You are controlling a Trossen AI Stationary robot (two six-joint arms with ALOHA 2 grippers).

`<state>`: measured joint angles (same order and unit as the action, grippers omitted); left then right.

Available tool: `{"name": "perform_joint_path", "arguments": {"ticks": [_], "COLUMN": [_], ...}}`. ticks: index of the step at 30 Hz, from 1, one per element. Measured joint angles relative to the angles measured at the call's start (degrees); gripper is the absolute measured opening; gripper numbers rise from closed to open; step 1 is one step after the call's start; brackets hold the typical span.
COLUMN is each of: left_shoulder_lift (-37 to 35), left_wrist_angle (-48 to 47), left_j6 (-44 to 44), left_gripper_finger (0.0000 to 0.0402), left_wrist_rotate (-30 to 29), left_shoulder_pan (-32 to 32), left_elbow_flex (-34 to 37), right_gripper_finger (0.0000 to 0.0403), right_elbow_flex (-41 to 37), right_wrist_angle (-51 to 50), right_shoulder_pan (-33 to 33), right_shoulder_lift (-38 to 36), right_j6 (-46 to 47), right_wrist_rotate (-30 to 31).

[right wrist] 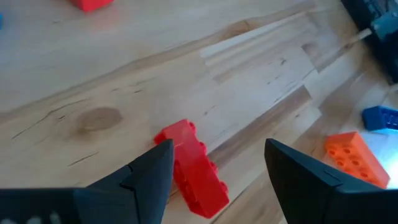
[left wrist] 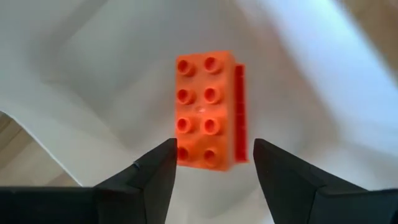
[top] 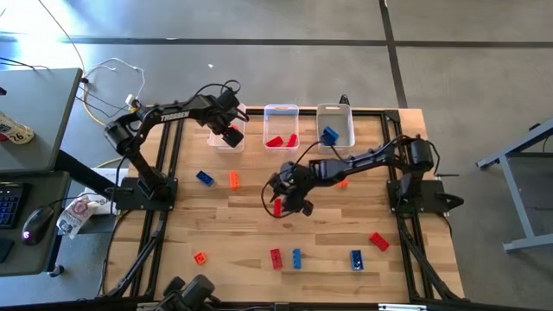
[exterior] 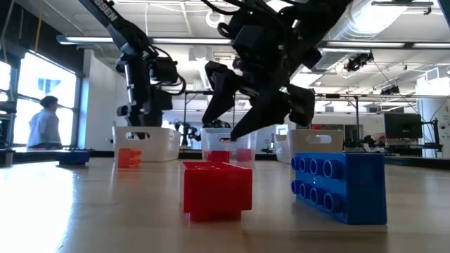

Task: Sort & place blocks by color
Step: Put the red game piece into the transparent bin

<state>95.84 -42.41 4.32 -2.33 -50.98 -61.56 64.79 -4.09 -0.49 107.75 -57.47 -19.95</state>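
1. Over the leftmost bin (top: 226, 138) at the back of the bench (top: 251, 233), the left claw (left wrist: 211, 165) stands spread, and an orange block (left wrist: 207, 109) lies below its fingers with white plastic all around it. From where I stand it looks let go rather than pinched. If it has landed on the bin's sloping wall, it could slide or tip as the arm lifts away, though it should stay inside.

2. Near the middle of the bench, the right claw (right wrist: 217, 165) hangs spread above a red block (right wrist: 193, 171) lying flat on the wood. The block sits nearer one finger than the other and slantwise to the gap. Closing from there might push it aside or twist it out instead of catching it square.

3. Another orange block (right wrist: 356, 157) and a blue one (right wrist: 380, 117) lie near that red one; a wide sweep could knock them.

4. The middle bin (top: 281, 130) already holds red blocks and the right bin (top: 335, 128) a blue one, so the colours are set. A dropped red block bouncing off a rim would land back on the bench.

5. Several blocks wait in the front part of the bench, well in from the edge.
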Motion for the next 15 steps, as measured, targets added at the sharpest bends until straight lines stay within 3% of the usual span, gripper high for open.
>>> {"name": "perform_joint_path", "arguments": {"ticks": [10, 15], "left_shoulder_lift": [-6.44, -10.23], "left_wrist_angle": [-0.28, -0.25], "left_j6": [0.05, 0.05], "left_gripper_finger": [0.0200, 0.0200], "left_wrist_rotate": [7.28, 7.37], "left_shoulder_pan": [0.41, 0.54], "left_elbow_flex": [-0.07, -0.07], "right_gripper_finger": [0.0236, 0.0236], "right_elbow_flex": [-0.02, -0.02], "right_wrist_angle": [0.97, 1.21], "right_shoulder_pan": [0.15, 0.15], "right_shoulder_lift": [2.77, 4.71], "right_j6": [-1.74, -2.31], "right_wrist_rotate": [-0.05, 0.37]}}
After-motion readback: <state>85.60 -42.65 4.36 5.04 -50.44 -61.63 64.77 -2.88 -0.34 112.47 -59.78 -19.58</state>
